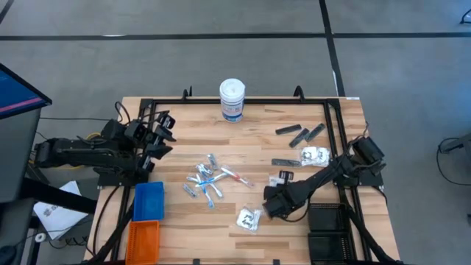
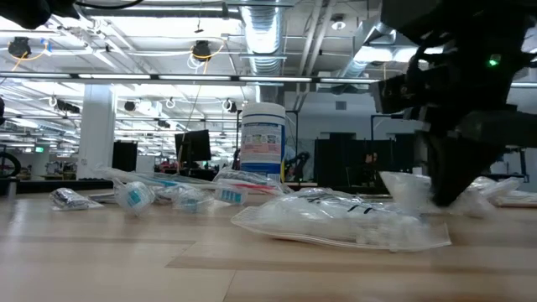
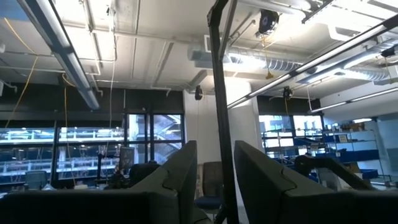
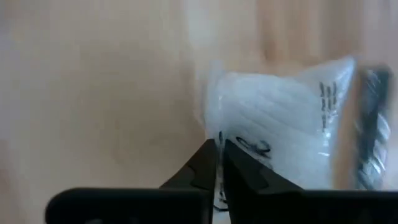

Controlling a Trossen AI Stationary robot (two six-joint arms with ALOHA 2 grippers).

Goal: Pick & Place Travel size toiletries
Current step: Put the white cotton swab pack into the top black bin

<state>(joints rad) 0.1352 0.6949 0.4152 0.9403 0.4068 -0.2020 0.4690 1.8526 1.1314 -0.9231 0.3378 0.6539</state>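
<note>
A clear crinkly packet [image 1: 249, 218] with white contents lies near the table's front edge; it fills the low view's foreground [image 2: 336, 222]. My right gripper [image 1: 269, 209] stands behind it to the right, pointing steeply down, shut on another packet. Several small tubes and sticks [image 1: 210, 180] lie in a pile at the table's middle. A second packet [image 1: 315, 155] and slim black pieces [image 1: 298, 134] lie at the right. My left gripper [image 1: 163, 136] waits raised at the left edge, open [image 3: 214, 180], tipped upward, with nothing between its fingers. My right gripper pinches that other packet's film edge [image 4: 219, 134] between its two fingertips. The fingers come from above, slanting down from the table's right. The rest of the packet lies flat on the table [image 2: 277, 220].
A tall white canister [image 1: 232, 99] stands at the far edge. A blue bin [image 1: 149, 200] and an orange bin [image 1: 144, 239] sit at the front left. A black bin [image 1: 329, 228] sits at the front right, close in front of my right arm.
</note>
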